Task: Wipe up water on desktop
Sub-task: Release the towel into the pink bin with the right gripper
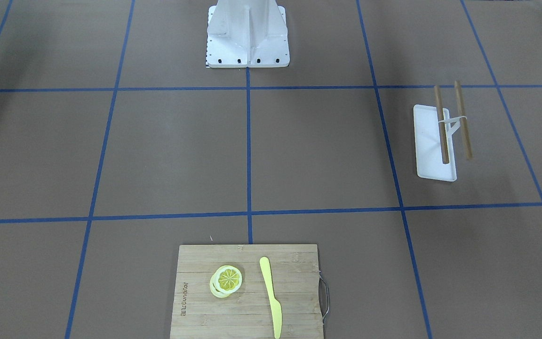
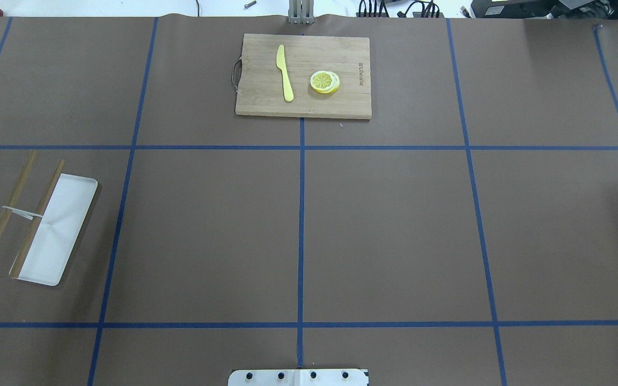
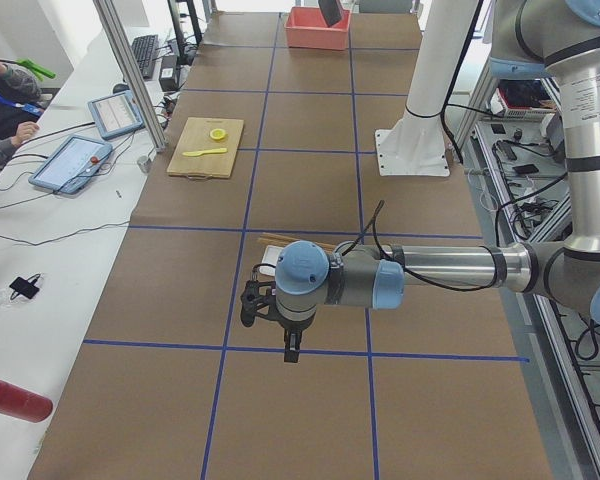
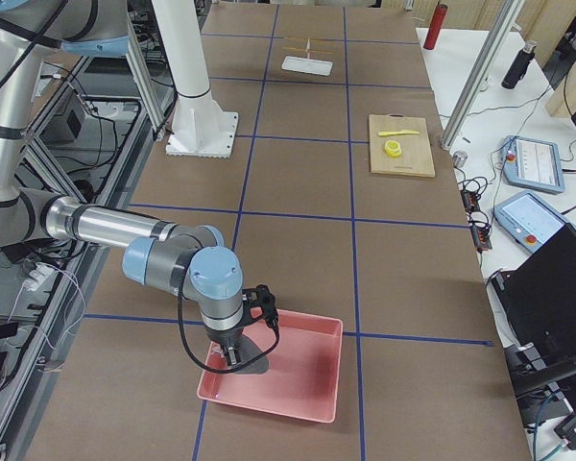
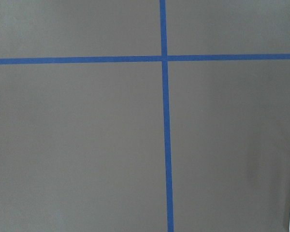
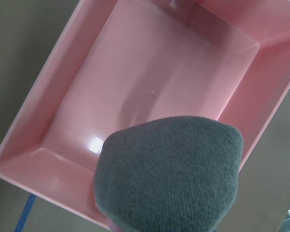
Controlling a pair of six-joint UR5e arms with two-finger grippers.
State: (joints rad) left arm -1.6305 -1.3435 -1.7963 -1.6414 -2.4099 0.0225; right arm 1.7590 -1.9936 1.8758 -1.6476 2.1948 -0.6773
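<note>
The desktop (image 2: 384, 230) is a wide brown surface crossed by blue tape lines; I can make out no water on it. My right gripper (image 4: 232, 353) hangs over a pink tray (image 4: 307, 384) at the table's right end. It holds a grey cloth (image 6: 169, 174) that hides its fingers in the right wrist view, above the tray's floor (image 6: 150, 72). My left gripper (image 3: 290, 345) hovers over the desktop near the white tray, seen only in the exterior left view, so I cannot tell if it is open. The left wrist view shows bare desktop (image 5: 87, 145) and the white tray's edge.
A bamboo cutting board (image 2: 341, 102) at the far edge carries a yellow knife (image 2: 285, 72) and lemon slices (image 2: 324, 82). A white tray (image 2: 62, 236) with two wooden sticks (image 2: 6, 214) lies on the left. The robot's base (image 1: 247, 37) stands at mid-table.
</note>
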